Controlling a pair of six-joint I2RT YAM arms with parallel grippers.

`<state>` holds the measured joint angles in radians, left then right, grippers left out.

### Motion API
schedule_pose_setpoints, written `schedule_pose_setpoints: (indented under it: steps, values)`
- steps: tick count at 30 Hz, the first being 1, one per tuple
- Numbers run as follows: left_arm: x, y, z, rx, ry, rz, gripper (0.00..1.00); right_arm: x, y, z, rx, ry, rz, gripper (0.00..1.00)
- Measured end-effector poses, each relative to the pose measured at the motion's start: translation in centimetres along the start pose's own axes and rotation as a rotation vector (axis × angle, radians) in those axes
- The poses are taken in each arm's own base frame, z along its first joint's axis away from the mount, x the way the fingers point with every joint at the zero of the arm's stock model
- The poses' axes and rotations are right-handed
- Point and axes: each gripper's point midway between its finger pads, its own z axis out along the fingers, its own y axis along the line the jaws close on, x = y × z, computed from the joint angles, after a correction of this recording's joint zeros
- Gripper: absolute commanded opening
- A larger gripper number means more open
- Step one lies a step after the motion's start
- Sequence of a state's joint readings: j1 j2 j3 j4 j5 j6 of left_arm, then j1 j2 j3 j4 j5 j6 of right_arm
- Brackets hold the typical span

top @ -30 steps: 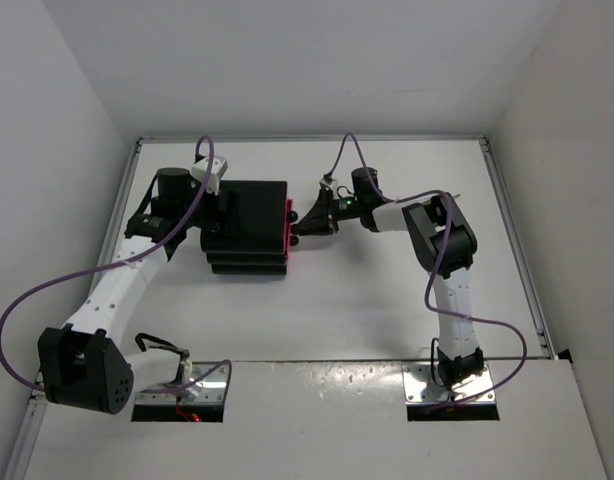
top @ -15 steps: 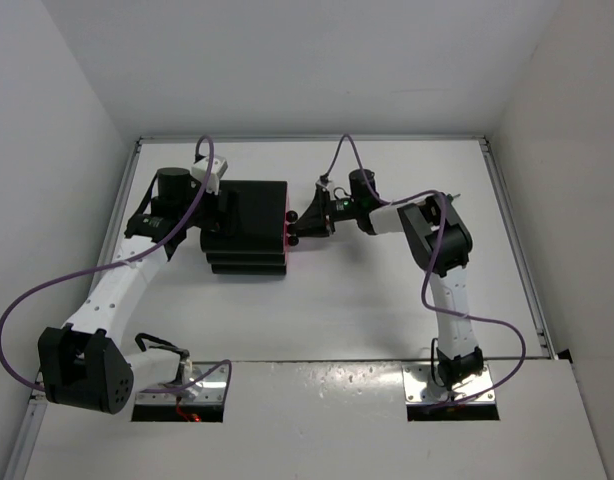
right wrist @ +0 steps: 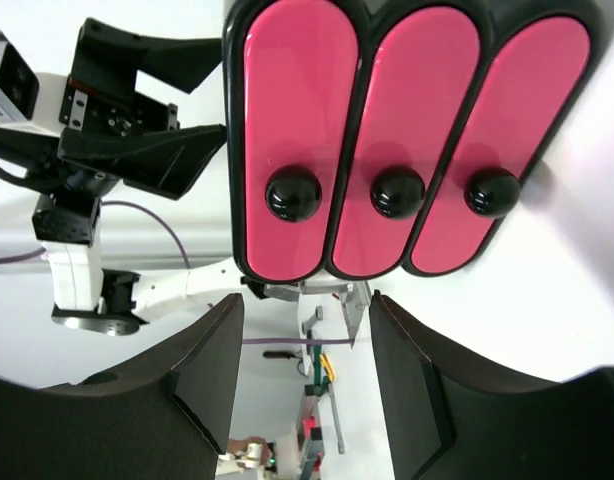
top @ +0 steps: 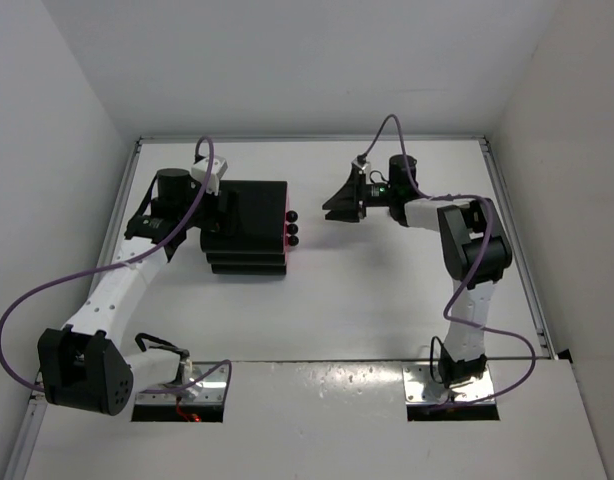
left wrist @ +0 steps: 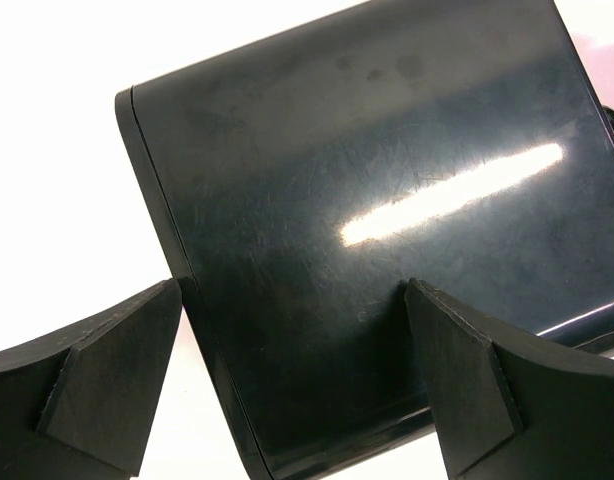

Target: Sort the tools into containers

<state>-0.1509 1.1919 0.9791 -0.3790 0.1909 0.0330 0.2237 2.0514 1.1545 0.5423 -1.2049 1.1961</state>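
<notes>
From above, a black stepped cabinet (top: 249,225) is seen left of centre on the worktop (top: 367,300), its three knobs (top: 292,228) facing frame right. The left pincer (top: 230,212) is poised over the cabinet's upper left part. The right pincer (top: 330,207) is held right of the knobs, apart from them. No tools are seen on the worktop.

In the left wrist view, the left pincer is shown released, its fingers (left wrist: 107,380) spread either side of the cabinet's glossy top, nothing gripped.

In the right wrist view, the right pincer is likewise released and empty. Three pink drawers (right wrist: 282,140) are faced squarely across the upper frame, all pushed in. The tools cannot be located; perhaps they are already stowed. The step is judged to be drawer handling. If sorting remains, one knob must be closed upon and drawn out while the cabinet is steadied.
</notes>
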Motion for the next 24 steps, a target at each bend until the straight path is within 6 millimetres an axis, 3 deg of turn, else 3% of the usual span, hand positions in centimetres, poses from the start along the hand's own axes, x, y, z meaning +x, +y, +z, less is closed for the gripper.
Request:
schedule_pose_setpoints:
  steps: [4,12,16,24]
  values:
    - [0.0,0.0,0.0,0.0,-0.001,0.0,0.99,0.0,0.1,0.1,-0.001,0.004,0.009,0.56]
    - [0.0,0.0,0.0,0.0,-0.002,0.0,0.99,1.7,2.2,4.1,-0.058,0.085,0.008,0.56]
    - [0.0,0.0,0.0,0.001,-0.002,0.0,0.99,2.3,1.9,5.4,-0.063,0.115,0.026,0.56]
    - [0.0,0.0,0.0,0.001,-0.003,0.0,0.99,1.6,0.3,6.6,-0.056,0.121,0.052,0.56]
